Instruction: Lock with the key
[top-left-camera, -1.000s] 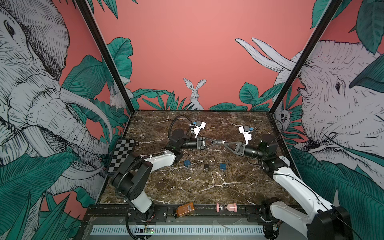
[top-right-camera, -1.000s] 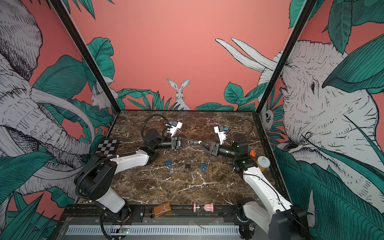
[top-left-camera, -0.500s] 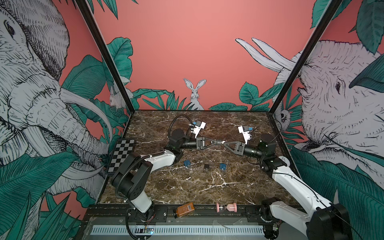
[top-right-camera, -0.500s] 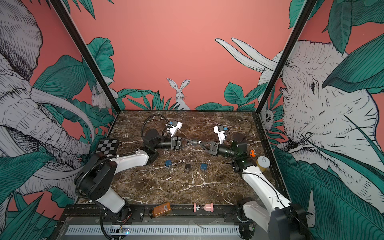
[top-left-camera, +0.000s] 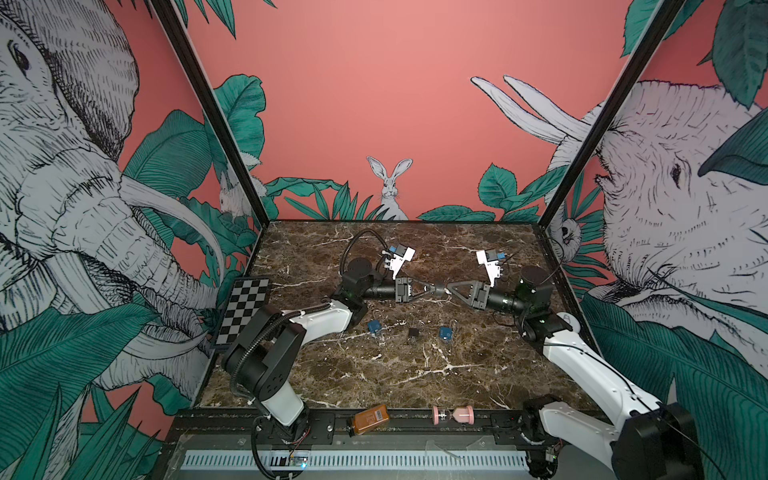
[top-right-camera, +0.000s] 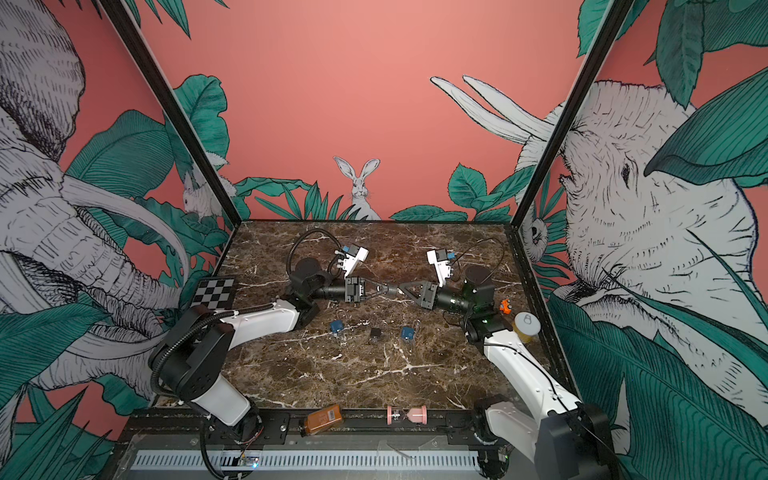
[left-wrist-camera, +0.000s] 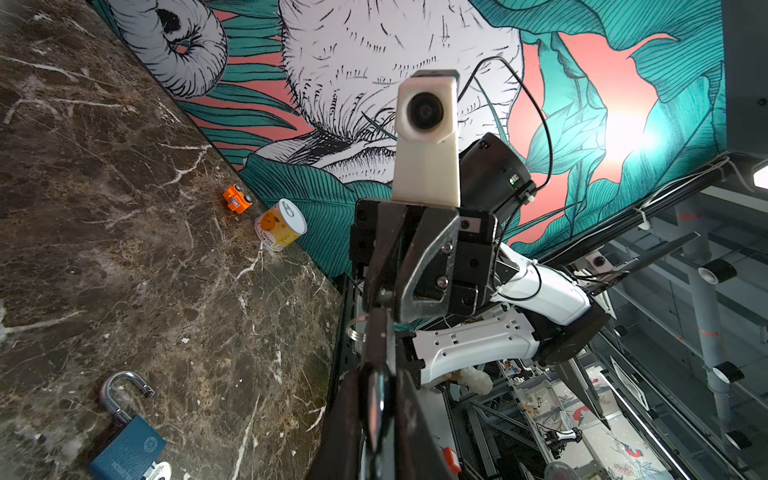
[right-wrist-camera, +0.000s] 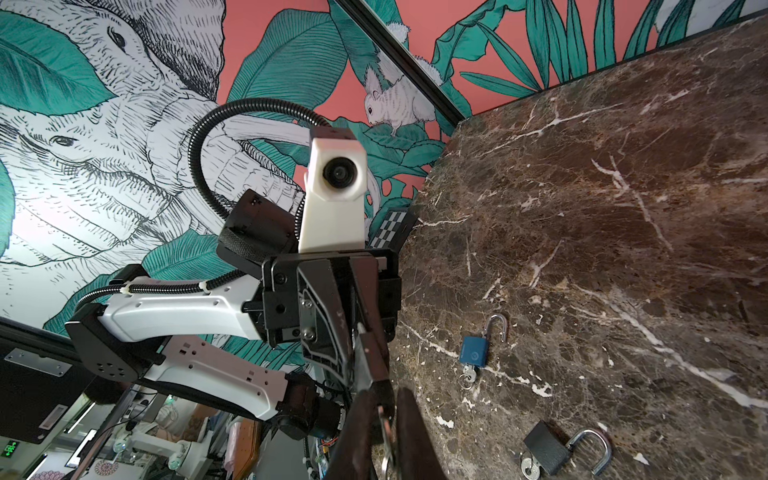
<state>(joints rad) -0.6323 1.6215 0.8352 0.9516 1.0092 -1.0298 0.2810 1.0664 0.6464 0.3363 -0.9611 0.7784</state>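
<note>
Two robot claws meet tip to tip in mid-air, both lying level along one line above a marble table (top-left-camera: 374, 374). The left claw (top-left-camera: 432, 287) is closed; what it pinches is too small to name. The right claw (top-left-camera: 448, 289) has its fingers drawn in on a silvery key (right-wrist-camera: 385, 432) with a ring (clearest in the right wrist view). The key's long axis seems to follow the claws' shared line.

Three padlocks lie on the table below the claws and nearer the robot's base, shackles open. A black padlock (top-left-camera: 413, 332) sits below the left claw's fingers. A blue padlock (top-left-camera: 374, 327) sits below the left claw, and a second blue padlock (top-left-camera: 444, 332) almost under the meeting point. The right claw looks nearer the key, and any lock would be a downward reach.
</note>
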